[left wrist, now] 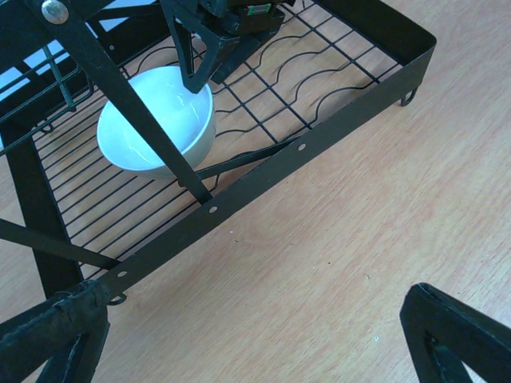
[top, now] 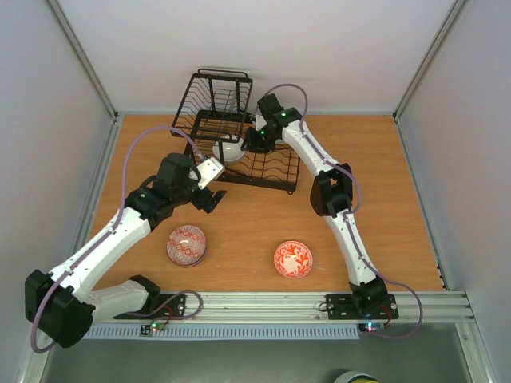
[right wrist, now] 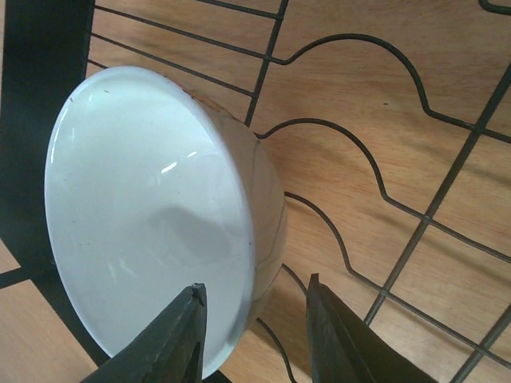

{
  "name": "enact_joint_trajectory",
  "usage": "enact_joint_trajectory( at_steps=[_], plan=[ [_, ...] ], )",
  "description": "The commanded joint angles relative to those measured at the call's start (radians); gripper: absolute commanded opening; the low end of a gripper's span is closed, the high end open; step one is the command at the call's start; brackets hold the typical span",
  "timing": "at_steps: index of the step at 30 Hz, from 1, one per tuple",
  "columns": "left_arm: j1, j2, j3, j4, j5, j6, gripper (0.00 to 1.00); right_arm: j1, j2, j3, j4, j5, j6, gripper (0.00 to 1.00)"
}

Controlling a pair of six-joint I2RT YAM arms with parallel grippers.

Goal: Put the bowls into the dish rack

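Right gripper (right wrist: 251,299): jaws straddle the rim of the pale bowl (right wrist: 152,215), one inside and one outside; a firm clamp cannot be confirmed. The bowl leans on the dish rack (right wrist: 383,191) wires, probably for seating on edge. Left gripper (left wrist: 255,327): jaws spread, empty. The pink bowl (top: 187,245) and red bowl (top: 293,259) wait on the table (top: 383,207). No writing is readable.

The wooden desk (top: 383,199) spreads beneath both pairs of jaws. Pale enclosure walls (top: 48,120) rise left, right and beyond the jaws. A grooved metal rail (top: 271,306) edges the near side of the desk. Nearer still, a yellow-topped round object (top: 357,377) is cut off.
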Motion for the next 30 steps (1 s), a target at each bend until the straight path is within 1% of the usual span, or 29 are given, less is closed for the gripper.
enact_joint_trajectory(
  at_steps=[1, 9, 13, 16, 19, 23, 27, 30],
  plan=[
    [0.006, 0.01, -0.006, 0.039, -0.006, 0.003, 0.99, 0.004, 0.026, 0.034, 0.029, -0.041, 0.025, 0.34],
    [0.006, 0.008, -0.006, 0.038, -0.006, 0.004, 0.99, 0.008, 0.092, 0.092, 0.019, -0.061, 0.035, 0.16],
    [0.006, 0.008, -0.006, 0.037, -0.005, 0.004, 0.99, 0.008, 0.09, 0.093, 0.014, -0.048, 0.017, 0.02],
    [0.006, 0.006, -0.007, 0.039, -0.005, 0.004, 0.99, 0.01, 0.064, 0.092, 0.001, -0.002, -0.024, 0.01],
    [0.007, 0.005, -0.007, 0.039, -0.007, 0.004, 0.99, 0.011, 0.011, 0.087, -0.01, 0.08, -0.083, 0.01],
    [0.007, 0.002, -0.007, 0.039, -0.009, 0.004, 1.0, 0.011, -0.089, 0.069, -0.016, 0.264, -0.15, 0.01],
    [0.007, -0.004, -0.007, 0.039, -0.009, 0.004, 1.0, 0.011, -0.183, 0.016, -0.002, 0.411, -0.205, 0.01],
    [0.008, -0.009, -0.007, 0.039, -0.01, 0.004, 0.99, 0.011, -0.263, -0.076, 0.033, 0.518, -0.24, 0.01]
  ],
)
